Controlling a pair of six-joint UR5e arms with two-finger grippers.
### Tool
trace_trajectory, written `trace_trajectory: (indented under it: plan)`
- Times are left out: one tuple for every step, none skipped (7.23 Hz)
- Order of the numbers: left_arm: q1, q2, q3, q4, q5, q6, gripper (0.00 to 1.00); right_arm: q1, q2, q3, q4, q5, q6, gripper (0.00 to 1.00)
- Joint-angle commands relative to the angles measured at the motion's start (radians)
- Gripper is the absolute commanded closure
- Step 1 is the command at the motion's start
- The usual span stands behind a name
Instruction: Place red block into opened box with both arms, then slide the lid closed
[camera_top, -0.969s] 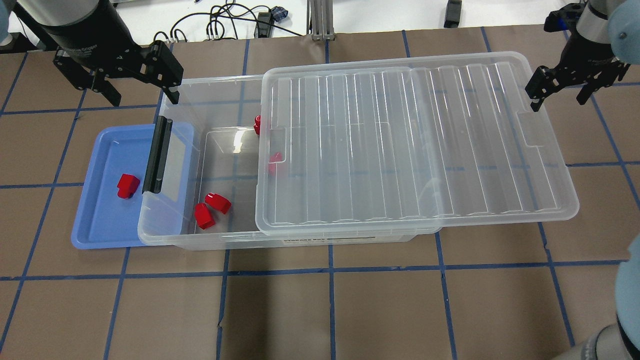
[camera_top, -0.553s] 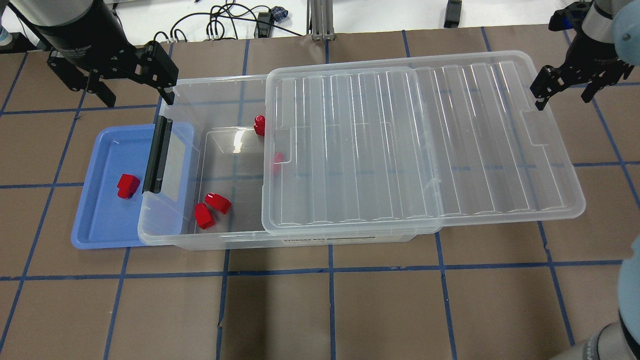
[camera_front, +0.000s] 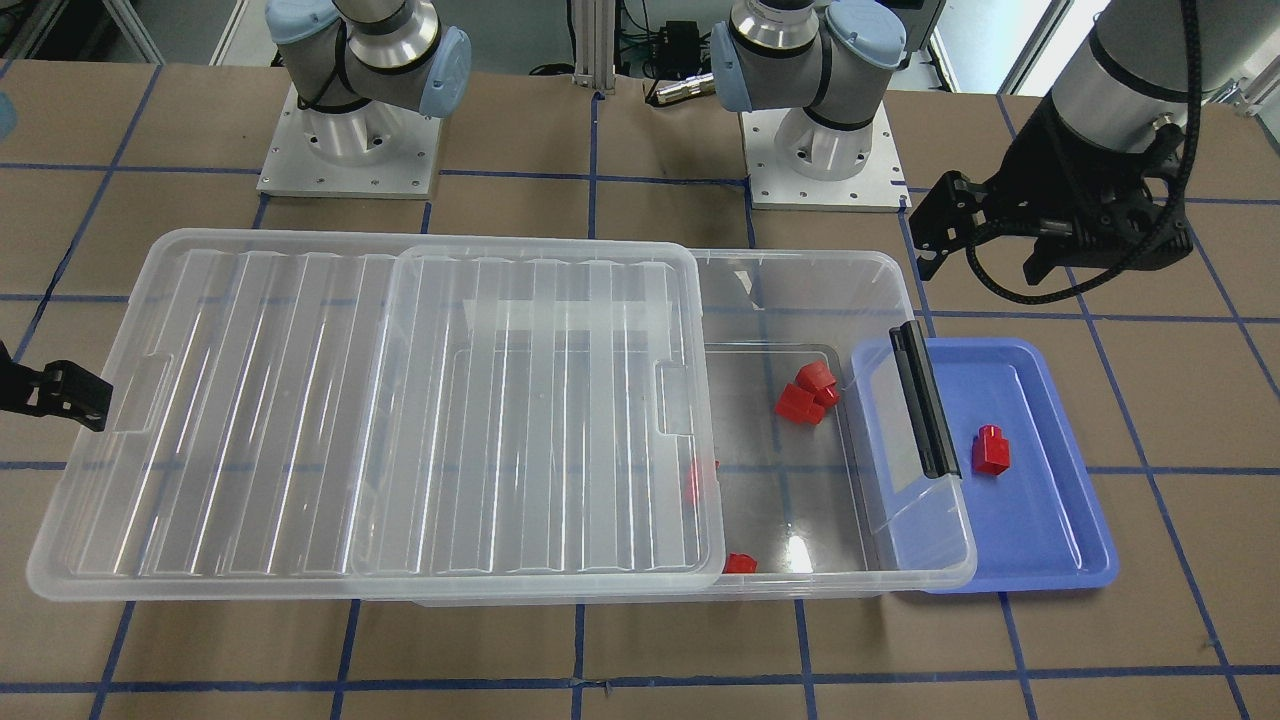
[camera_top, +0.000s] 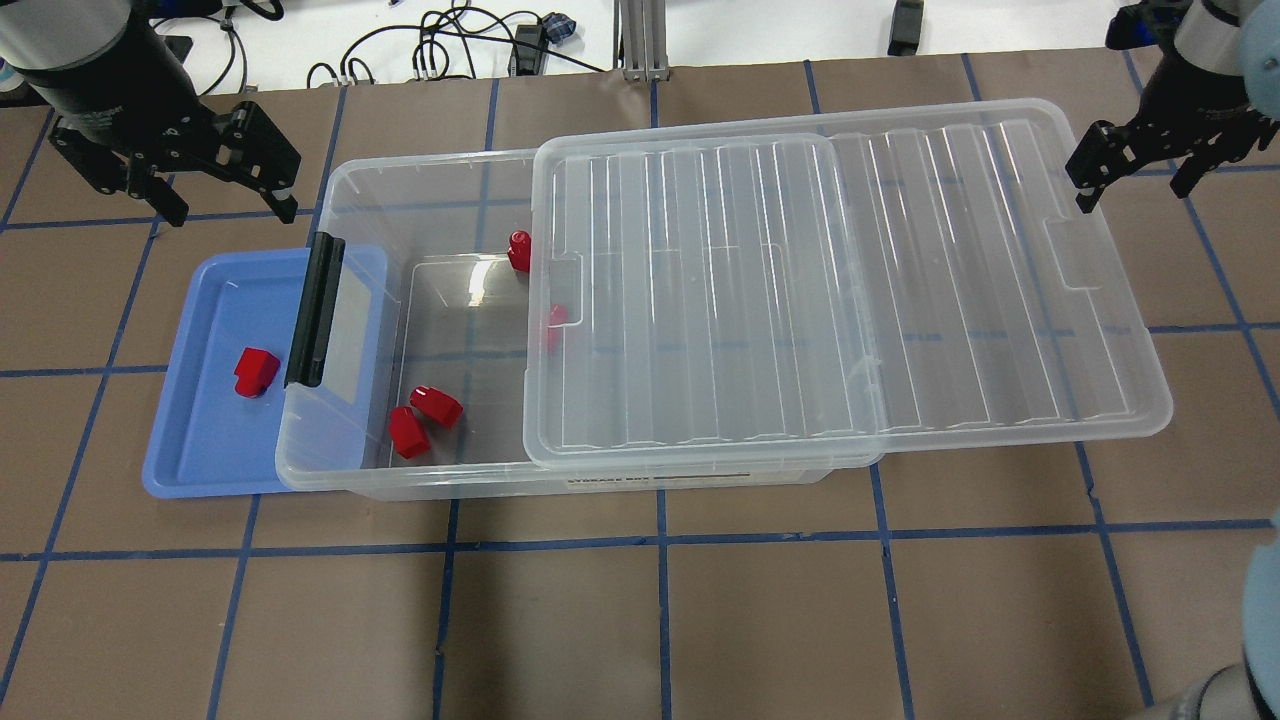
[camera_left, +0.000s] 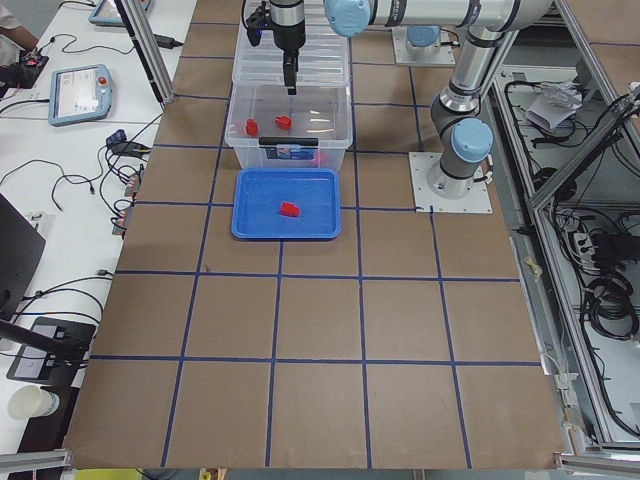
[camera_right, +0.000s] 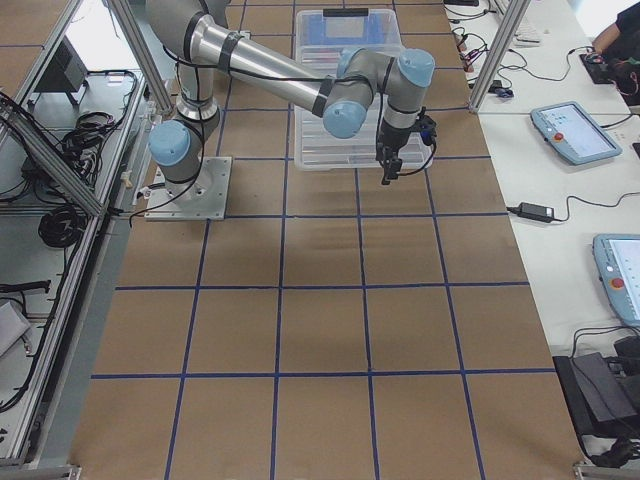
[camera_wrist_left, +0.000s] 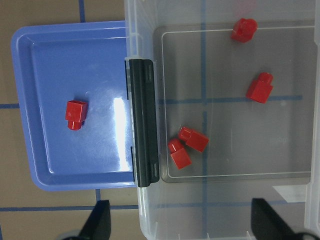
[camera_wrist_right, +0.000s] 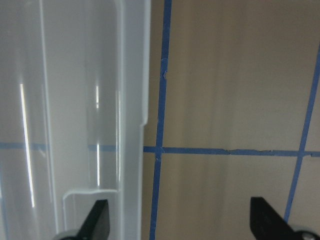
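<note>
One red block (camera_top: 257, 371) (camera_front: 991, 449) (camera_wrist_left: 76, 114) lies in a blue tray. The clear box (camera_top: 340, 182) (camera_front: 890, 262) is open at its left end, where several more red blocks (camera_top: 424, 416) rest on its floor. The ribbed lid (camera_top: 850, 280) (camera_front: 300, 400) covers the box's right part and overhangs its right end. My left gripper (camera_top: 228, 208) (camera_front: 985, 270) (camera_wrist_left: 182, 225) hovers open and empty behind the tray and the box's far-left corner. Just off the lid's far-right corner my right gripper (camera_top: 1138, 190) (camera_wrist_right: 182, 225) is open too, holding nothing.
The blue tray (camera_top: 190, 460) sits partly under the box's black handle (camera_top: 316, 310) end. Cables (camera_top: 450, 40) lie along the table's far edge. Both arm bases (camera_front: 350, 150) stand on the robot's side. Blue tape lines grid the brown tabletop.
The left gripper has drawn left, away from the box's far-left corner. The lid shifted slightly right. The right gripper is still by the lid's corner.
</note>
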Motion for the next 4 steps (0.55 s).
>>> trace_trajectory:
  plan:
    - [0.039,0.002,-0.034,0.018,0.002,0.089,0.00,0.005,-0.089,-0.017,0.087,0.007,0.042,0.00]
    - [0.044,0.007,-0.037,0.018,0.002,0.090,0.00,0.008,-0.127,-0.030,0.176,-0.001,0.085,0.00]
    - [0.047,0.008,-0.041,0.018,0.002,0.090,0.00,0.021,-0.175,-0.047,0.242,-0.003,0.187,0.00]
    - [0.054,0.002,-0.046,0.015,0.003,0.096,0.00,0.051,-0.199,-0.051,0.272,-0.001,0.225,0.00]
